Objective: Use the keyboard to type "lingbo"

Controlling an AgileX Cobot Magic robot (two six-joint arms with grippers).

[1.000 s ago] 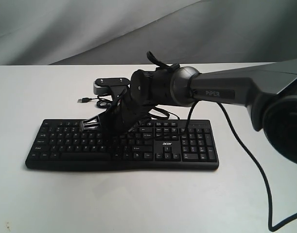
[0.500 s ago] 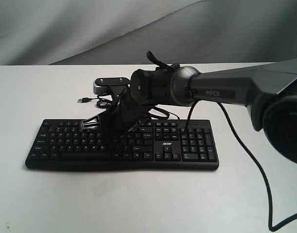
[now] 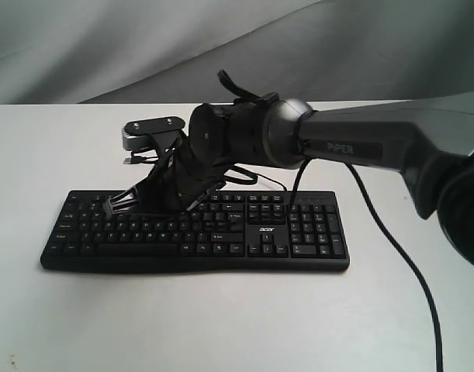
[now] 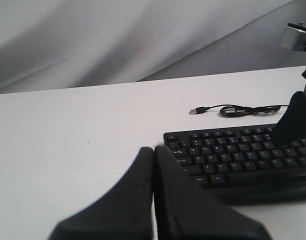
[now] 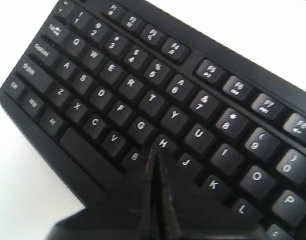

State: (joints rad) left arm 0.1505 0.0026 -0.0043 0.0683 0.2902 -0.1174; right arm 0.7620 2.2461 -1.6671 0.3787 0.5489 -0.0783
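The black keyboard [image 3: 299, 232] lies across the white table, number pad to the right. My right arm reaches over it from the right. The right gripper [image 3: 108, 206] is shut, empty, and hovers low over the left half of the keys. In the right wrist view the keyboard [image 5: 117, 100] fills the frame and the right gripper [image 5: 154, 155] points its closed tips between the B and H keys; whether they touch a key I cannot tell. My left gripper [image 4: 154, 150] is shut and empty, over bare table beside the keyboard [image 4: 233, 150] at its Esc end.
The keyboard's thin USB cable [image 4: 243, 109] lies loose on the table behind it, ending in a plug [image 4: 195, 110]. A black arm cable [image 3: 407, 263] hangs at the right. A grey cloth backdrop [image 3: 105, 46] rises behind the table.
My right gripper and wrist have shifted left along the keyboard, the tips now further toward its left end. The keyboard has not moved.
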